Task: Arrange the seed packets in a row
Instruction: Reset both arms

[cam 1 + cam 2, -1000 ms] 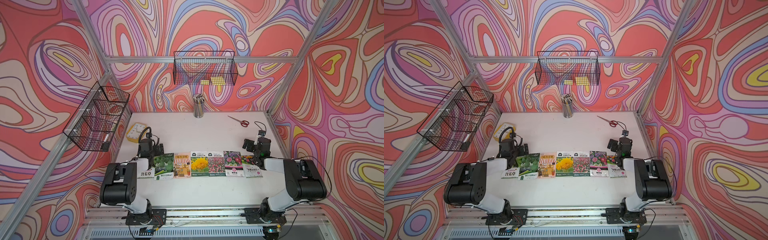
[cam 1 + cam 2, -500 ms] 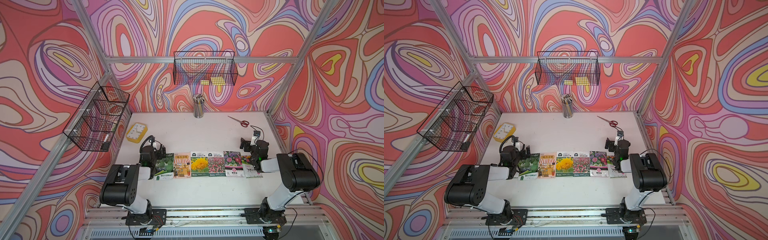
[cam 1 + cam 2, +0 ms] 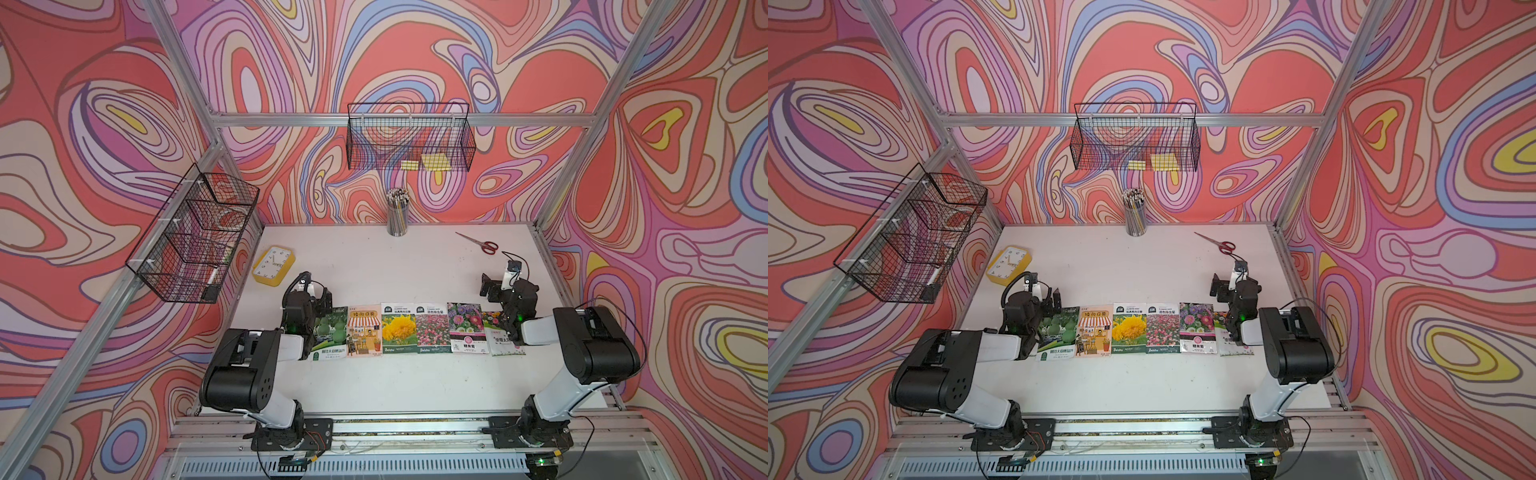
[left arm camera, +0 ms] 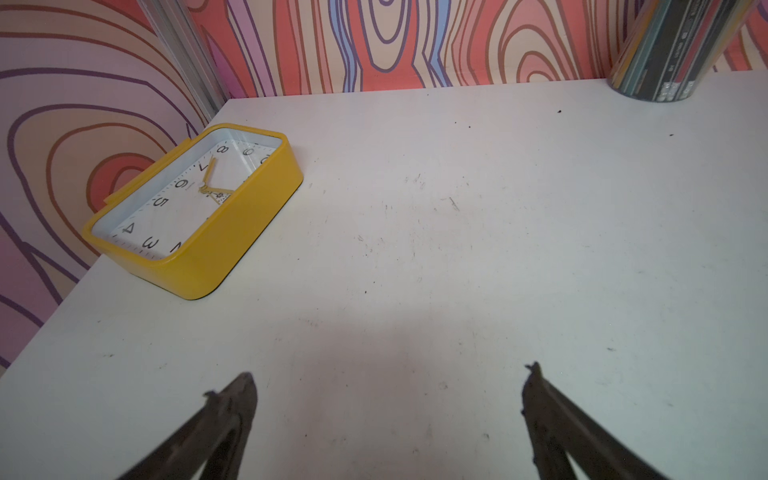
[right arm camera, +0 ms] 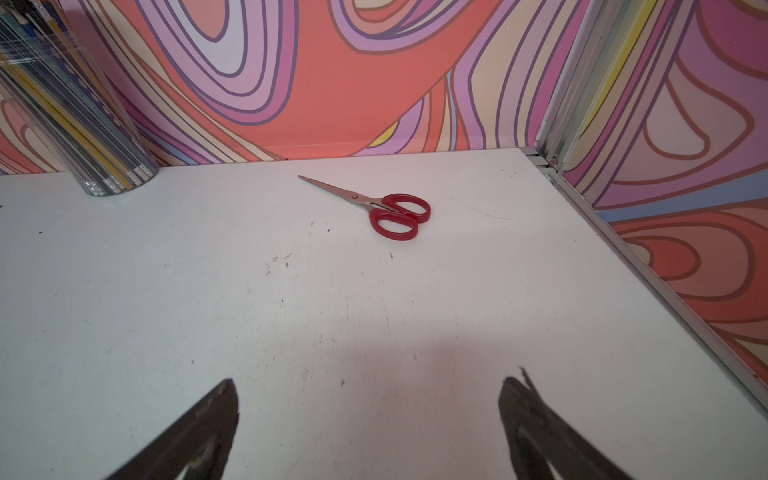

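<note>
Several seed packets lie side by side in a row across the table's middle in both top views: a green gourd packet (image 3: 332,332), a shopfront packet (image 3: 364,332), a yellow-flower packet (image 3: 398,328), a pink-flower packet (image 3: 432,330) and a purple-flower packet (image 3: 467,328). The right arm partly covers the end packet (image 3: 500,343). My left gripper (image 3: 323,298) stands open just behind the row's left end, over bare table (image 4: 386,399). My right gripper (image 3: 487,286) is open behind the right end, holding nothing (image 5: 370,399).
A yellow clock (image 3: 273,266) lies at the back left and red scissors (image 3: 484,244) at the back right. A pencil cup (image 3: 397,214) stands by the back wall. Wire baskets (image 3: 409,137) (image 3: 195,237) hang on the back and left walls.
Both arms have moved only a little, keeping the open grippers behind the row's ends. The left arm now covers the row's left end; the clock is uncovered.
</note>
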`<state>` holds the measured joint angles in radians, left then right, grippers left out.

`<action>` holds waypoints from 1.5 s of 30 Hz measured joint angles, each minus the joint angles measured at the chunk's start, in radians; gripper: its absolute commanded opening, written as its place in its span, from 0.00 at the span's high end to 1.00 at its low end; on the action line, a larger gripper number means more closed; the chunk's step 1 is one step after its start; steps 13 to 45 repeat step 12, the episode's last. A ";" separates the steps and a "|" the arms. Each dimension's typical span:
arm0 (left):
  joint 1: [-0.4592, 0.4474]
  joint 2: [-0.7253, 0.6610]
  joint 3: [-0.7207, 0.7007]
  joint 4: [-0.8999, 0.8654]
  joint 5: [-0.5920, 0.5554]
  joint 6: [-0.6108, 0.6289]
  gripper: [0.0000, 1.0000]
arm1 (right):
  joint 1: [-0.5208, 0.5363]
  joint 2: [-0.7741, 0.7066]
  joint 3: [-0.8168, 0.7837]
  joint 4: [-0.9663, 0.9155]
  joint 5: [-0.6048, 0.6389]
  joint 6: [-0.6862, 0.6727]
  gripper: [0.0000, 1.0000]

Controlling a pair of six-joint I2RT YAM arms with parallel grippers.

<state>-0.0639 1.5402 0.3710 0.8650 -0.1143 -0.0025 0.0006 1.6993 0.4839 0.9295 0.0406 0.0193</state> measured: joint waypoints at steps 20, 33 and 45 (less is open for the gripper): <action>0.000 0.000 -0.001 0.006 -0.003 0.003 0.01 | 0.000 0.000 0.000 -0.001 0.000 0.000 0.02; 0.000 0.000 -0.001 0.006 -0.003 0.003 0.01 | 0.000 0.000 0.000 -0.001 0.000 0.000 0.02; 0.000 0.000 -0.001 0.006 -0.003 0.003 0.01 | 0.000 0.000 0.000 -0.001 0.000 0.000 0.02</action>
